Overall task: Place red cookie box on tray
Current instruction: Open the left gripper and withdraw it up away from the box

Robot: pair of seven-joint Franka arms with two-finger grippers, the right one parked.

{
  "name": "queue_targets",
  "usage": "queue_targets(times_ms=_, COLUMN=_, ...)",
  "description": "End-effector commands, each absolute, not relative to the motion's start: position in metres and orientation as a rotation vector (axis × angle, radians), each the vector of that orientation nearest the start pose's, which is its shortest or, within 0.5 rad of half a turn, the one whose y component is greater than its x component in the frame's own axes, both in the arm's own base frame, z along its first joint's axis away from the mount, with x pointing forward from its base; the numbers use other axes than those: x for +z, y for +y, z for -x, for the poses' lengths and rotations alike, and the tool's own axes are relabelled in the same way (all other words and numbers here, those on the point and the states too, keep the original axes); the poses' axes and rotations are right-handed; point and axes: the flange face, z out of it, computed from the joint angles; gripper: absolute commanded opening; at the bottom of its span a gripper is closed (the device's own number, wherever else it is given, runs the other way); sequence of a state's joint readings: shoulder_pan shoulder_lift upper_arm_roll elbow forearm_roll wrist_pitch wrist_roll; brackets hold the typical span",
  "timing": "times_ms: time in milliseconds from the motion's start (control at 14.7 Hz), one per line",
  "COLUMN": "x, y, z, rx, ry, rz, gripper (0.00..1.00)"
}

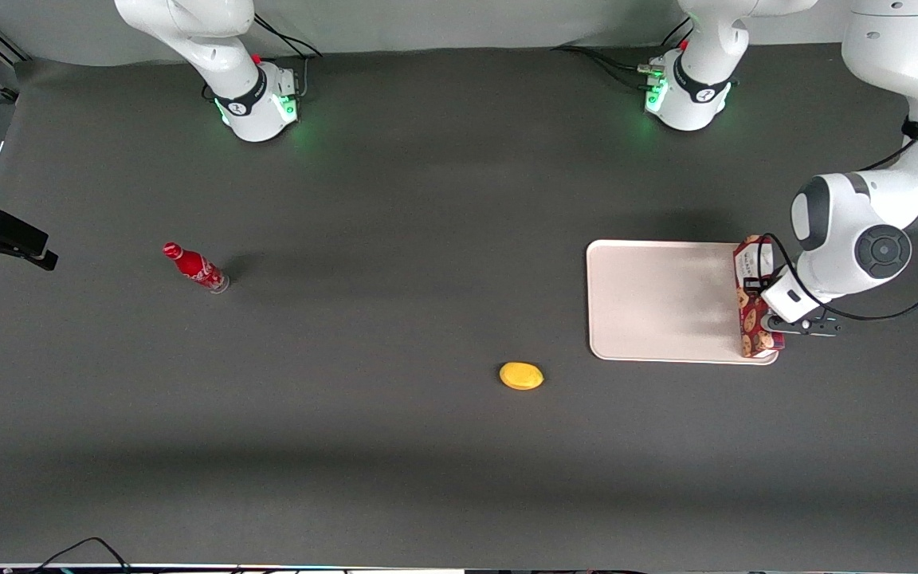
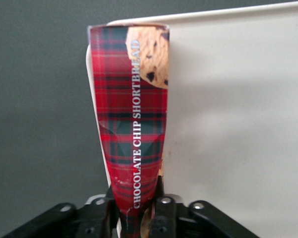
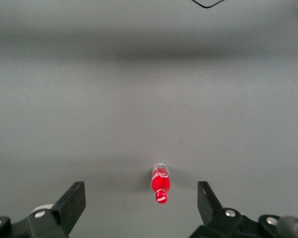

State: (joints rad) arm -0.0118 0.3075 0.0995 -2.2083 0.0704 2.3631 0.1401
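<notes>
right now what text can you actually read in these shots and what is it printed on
"CHOCOLATE CHIP SHORTBREAD": white capitals along the narrow tartan side of the red cookie box, which the gripper clamps over the tray edge.
White label panel at the box's end farthest from the front camera: print too small to read.
Red soda bottle: white script logo, too small to read.
Yellow object: no text visible.

The dark-red tartan cookie box (image 1: 754, 299), printed with chocolate-chip cookies, lies on its side at the edge of the tray (image 1: 666, 303) toward the working arm, clamped in the gripper (image 1: 771, 312). The tray, pale cream with rounded corners, lies flat.
</notes>
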Motion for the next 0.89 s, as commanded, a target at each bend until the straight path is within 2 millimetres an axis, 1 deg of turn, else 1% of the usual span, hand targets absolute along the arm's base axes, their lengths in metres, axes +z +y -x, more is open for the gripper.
queue_targets(times_ms=0, x=0.263, y=0.066, z=-0.548, rx=0.224, ry=0.192, rz=3.052, gripper=1.0)
queue_targets(times_ms=68, x=0.289, y=0.069, z=-0.554, rx=0.239, ry=0.178, rz=3.052, gripper=1.0)
queue_targets(times_ms=136, x=0.324, y=0.069, z=-0.561, rx=0.259, ry=0.165, rz=3.053, gripper=1.0)
queue_targets(times_ms=341, x=0.444, y=0.065, z=-0.576, rx=0.324, ry=0.093, rz=3.059, gripper=1.0)
queue_targets(times_ms=477, x=0.523, y=0.06, z=-0.578, rx=0.321, ry=0.065, rz=3.063, gripper=1.0)
queue_targets(times_ms=545, x=0.56, y=0.054, z=-0.576, rx=0.3, ry=0.035, rz=3.064, gripper=1.0)
queue_targets(times_ms=614, x=0.591, y=0.045, z=-0.574, rx=0.271, ry=0.0, rz=3.063, gripper=1.0)
queue_targets(times_ms=682, x=0.613, y=0.037, z=-0.571, rx=0.248, ry=-0.014, rz=3.066, gripper=1.0)
queue_targets(times_ms=818, x=0.639, y=0.028, z=-0.568, rx=0.214, ry=-0.039, rz=3.11, gripper=1.0)
